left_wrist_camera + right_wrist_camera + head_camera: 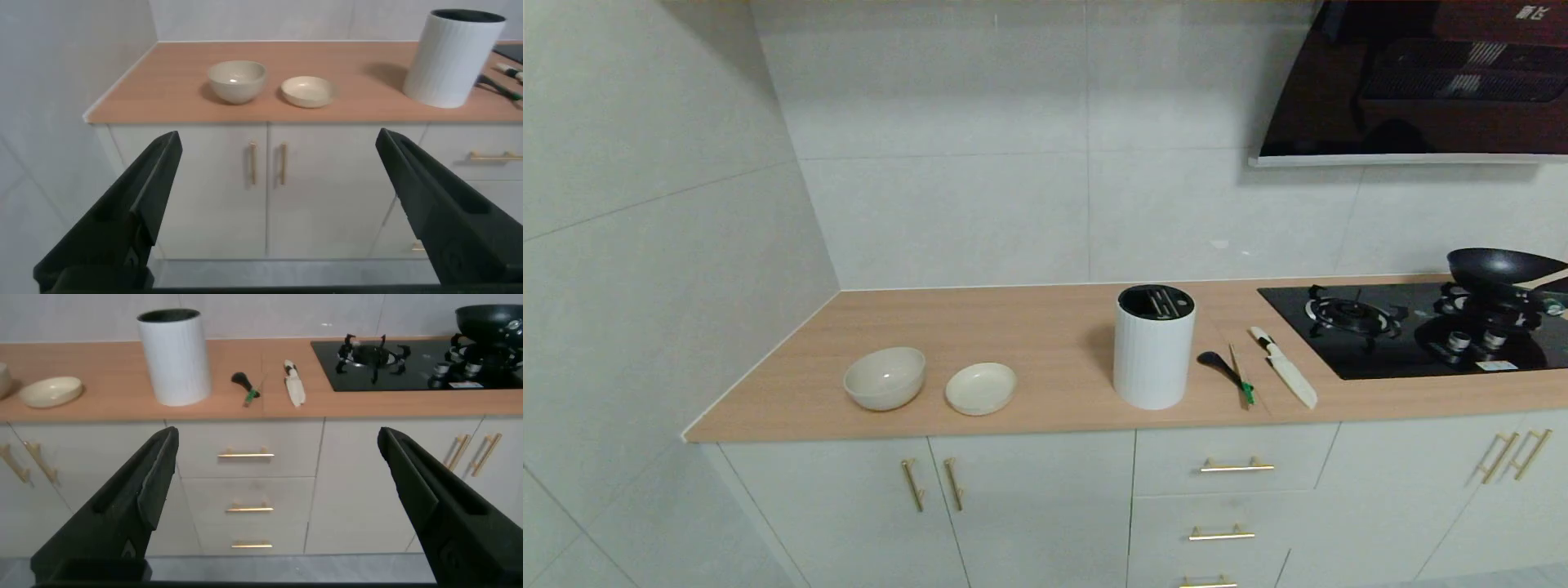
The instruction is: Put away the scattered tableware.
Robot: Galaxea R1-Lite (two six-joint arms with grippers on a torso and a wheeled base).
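Currently left gripper (pixel 278 147), right gripper (pixel 278 441) wide open, empty.

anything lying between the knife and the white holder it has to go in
Yes: a black spoon and a thin wooden stick lie flat on the counter between the knife and the white holder. Both are low, so a knife lifted up and over would likely clear them.

Wok (pixel 1499 265) on hob (pixel 1388 361) (both black)
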